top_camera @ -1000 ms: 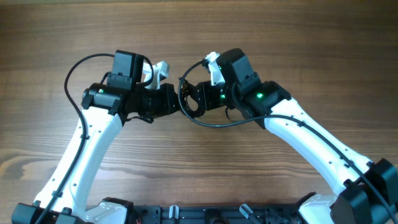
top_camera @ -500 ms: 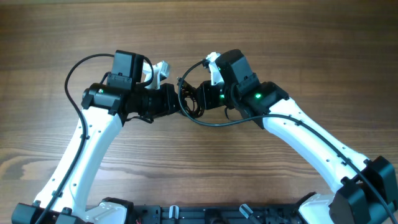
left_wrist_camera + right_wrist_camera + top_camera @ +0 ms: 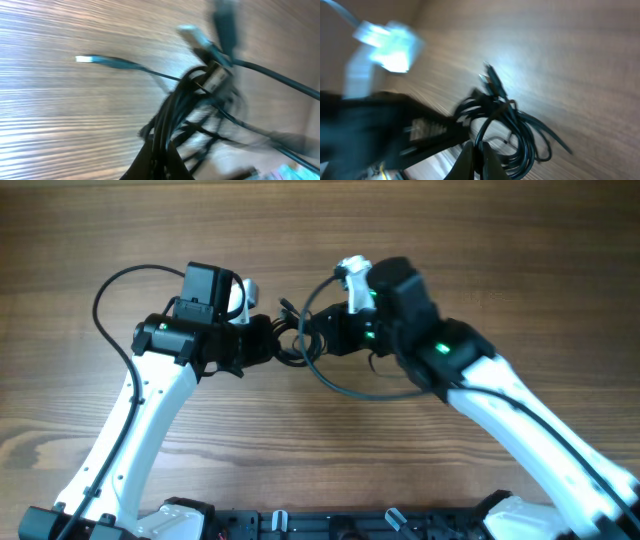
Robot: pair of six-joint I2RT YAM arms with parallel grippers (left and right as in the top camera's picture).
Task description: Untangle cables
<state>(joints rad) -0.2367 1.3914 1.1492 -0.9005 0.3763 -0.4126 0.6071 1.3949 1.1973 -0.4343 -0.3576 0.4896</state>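
My left gripper [image 3: 157, 161] is pinched narrow, its two dark fingers meeting on several strands of the cables [image 3: 186, 102], thin, dark, flexible cords bunched into a loose knot. From my left wrist the knot rises straight out of my fingertips. One strand runs off to the left and ends in a small silvery plug [image 3: 83, 59]. A second pale plug end [image 3: 194, 35] sticks up near the top, too blurred to make out. I cannot tell whether the knot touches the wood beneath it.

My right gripper [image 3: 477, 156] is closed as well, its tips nipping a loop at the near edge of the same knot. From my right wrist the coils spread to the right of my fingertips, and two dark plug tips [image 3: 490, 77] poke up side by side at the top of the bunch. The black body of my left arm [image 3: 395, 132] reaches in from the left and meets the tangle.

From overhead my two grippers face each other tip to tip with the knot between them, over the middle of the brown wood-grain table [image 3: 480, 240].
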